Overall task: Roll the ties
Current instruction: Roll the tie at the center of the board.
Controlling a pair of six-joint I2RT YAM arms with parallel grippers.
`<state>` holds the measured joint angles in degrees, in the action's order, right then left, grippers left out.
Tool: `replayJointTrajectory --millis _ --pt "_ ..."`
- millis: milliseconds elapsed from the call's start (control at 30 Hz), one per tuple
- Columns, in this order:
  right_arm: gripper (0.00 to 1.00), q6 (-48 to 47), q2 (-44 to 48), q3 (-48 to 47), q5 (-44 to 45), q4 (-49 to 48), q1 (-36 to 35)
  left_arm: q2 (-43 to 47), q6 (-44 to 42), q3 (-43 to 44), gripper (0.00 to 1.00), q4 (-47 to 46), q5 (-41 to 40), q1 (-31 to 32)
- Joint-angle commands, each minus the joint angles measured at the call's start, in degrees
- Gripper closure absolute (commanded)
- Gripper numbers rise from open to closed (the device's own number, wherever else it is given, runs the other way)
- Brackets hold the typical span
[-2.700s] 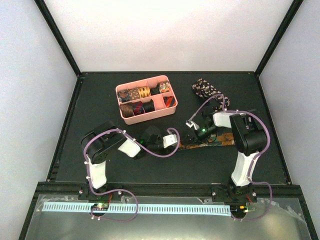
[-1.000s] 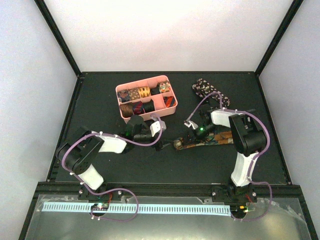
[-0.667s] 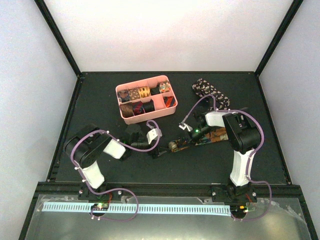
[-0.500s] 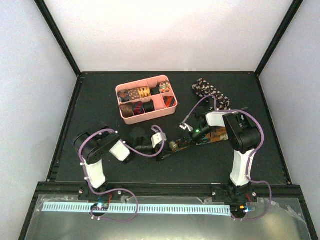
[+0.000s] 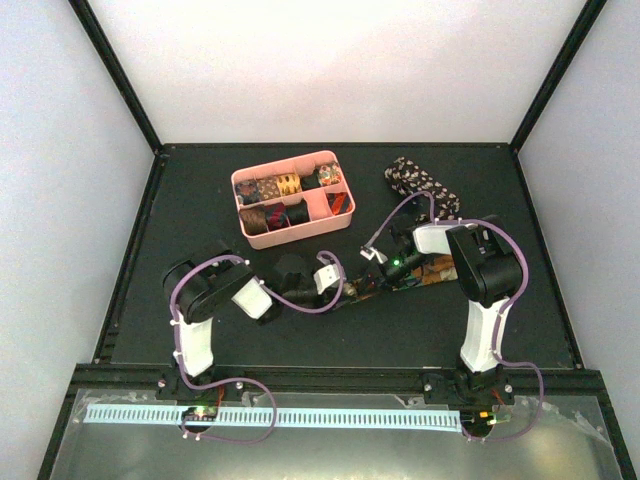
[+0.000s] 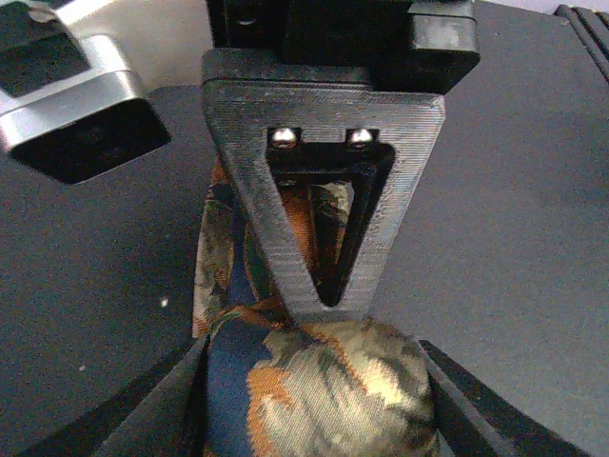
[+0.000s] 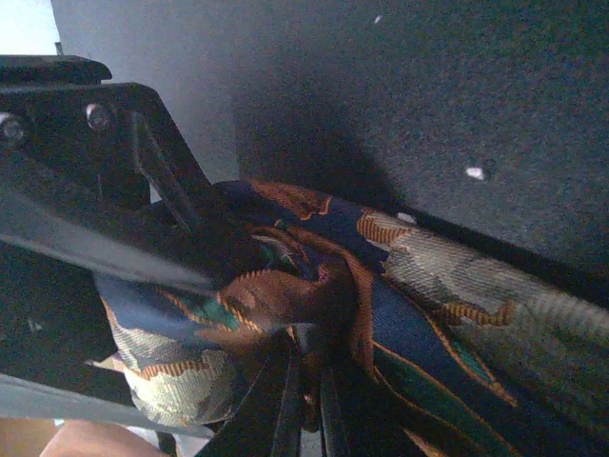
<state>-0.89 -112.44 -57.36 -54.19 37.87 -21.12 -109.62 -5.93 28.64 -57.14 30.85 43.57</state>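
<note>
A patterned tie (image 5: 425,272) in orange, brown and blue lies across the mat, its left end wound into a small roll (image 5: 356,289). My left gripper (image 5: 345,288) is shut on that roll (image 6: 328,386), which fills the space between its fingers (image 6: 166,405). My right gripper (image 5: 395,268) is shut on the flat part of the same tie (image 7: 457,295) just right of the roll; its fingertips (image 7: 306,381) pinch a bunched fold. A black speckled tie (image 5: 420,185) lies unrolled at the back right.
A pink divided tray (image 5: 341,215) with several rolled ties stands at the back centre-left. The right gripper's triangular finger (image 6: 324,219) stands directly beyond the roll. Black frame rails border the mat.
My left gripper swung up toward the tray, then came back to the tie's rolled end. The tie and my right gripper shifted slightly left.
</note>
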Motion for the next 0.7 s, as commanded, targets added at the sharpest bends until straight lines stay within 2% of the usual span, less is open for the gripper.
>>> replayJointTrajectory --millis 0,67,233,400,467,600,667 --pt "0.98 1.67 -0.35 2.52 8.52 -1.97 0.58 -0.59 -6.15 4.95 0.54 11.13 -2.29 0.98" --pt "0.98 2.05 0.9 3.09 8.16 -2.63 0.65 -0.17 -8.51 6.41 0.55 17.02 -3.47 1.22" --pt "0.98 2.64 1.82 3.89 8.1 -3.5 0.59 -0.31 -9.13 6.85 0.48 18.18 -4.24 1.41" --pt "0.98 2.25 2.41 3.78 8.32 -3.14 0.62 -1.11 -9.64 8.92 0.6 21.69 -4.41 1.69" --pt "0.85 1.67 4.31 4.11 8.64 -2.78 1.17 -0.29 -11.67 9.14 0.65 24.33 -4.77 1.69" --pt "0.5 0.86 10.99 5.43 7.89 -2.78 4.5 1.72 -16.95 10.37 0.71 32.87 -5.06 1.69" --pt "0.4 0.8 15.6 6.92 6.95 -3.86 6.04 2.49 -19.26 11.01 0.72 36.6 -5.15 1.69"
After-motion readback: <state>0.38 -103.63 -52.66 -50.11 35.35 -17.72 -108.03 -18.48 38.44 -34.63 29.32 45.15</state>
